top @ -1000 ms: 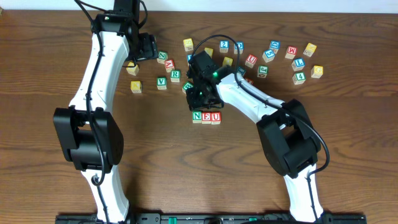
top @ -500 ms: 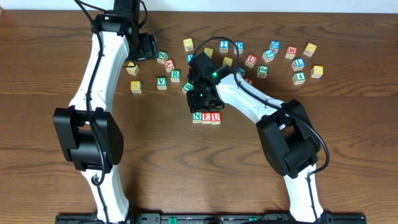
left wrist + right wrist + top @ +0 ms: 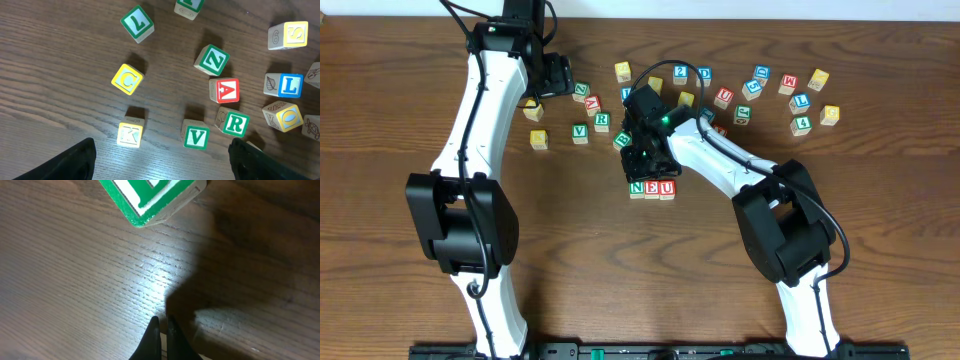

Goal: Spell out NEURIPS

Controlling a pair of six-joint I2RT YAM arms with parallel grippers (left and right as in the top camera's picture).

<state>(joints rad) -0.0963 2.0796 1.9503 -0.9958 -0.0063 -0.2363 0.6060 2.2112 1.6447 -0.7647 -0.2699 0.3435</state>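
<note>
Item: R cube (image 3: 235,123), likely light, rigid wood, smooth; take it by two opposite flat sides. Your left gripper (image 3: 161,159) stands wide, empty; right gripper (image 3: 161,331) closed, empty.

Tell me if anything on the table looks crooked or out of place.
Nothing damaged. The N-E-U row sits straight; the loose cubes lie scattered at mixed angles, such as the tilted green Z and yellow C.
</note>
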